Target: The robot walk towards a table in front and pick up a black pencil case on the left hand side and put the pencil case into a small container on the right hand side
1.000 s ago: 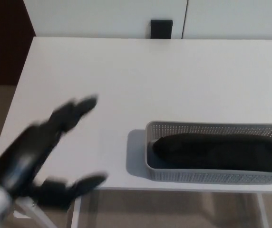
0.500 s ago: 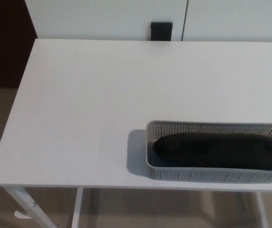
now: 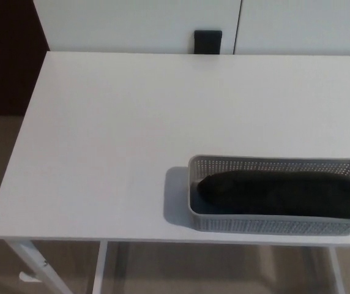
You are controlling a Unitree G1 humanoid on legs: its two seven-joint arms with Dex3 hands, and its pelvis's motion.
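One white table (image 3: 101, 153); one grey mesh container (image 3: 273, 225); one black pencil case (image 3: 285, 194); one black rectangular plate (image 3: 207, 42); two white panels, left panel (image 3: 138, 24) and right panel (image 3: 303, 24).

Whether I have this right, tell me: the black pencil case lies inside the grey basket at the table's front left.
Not quite. The black pencil case does lie inside the grey basket, but the head view shows the basket at the front right of the white table, not the front left.
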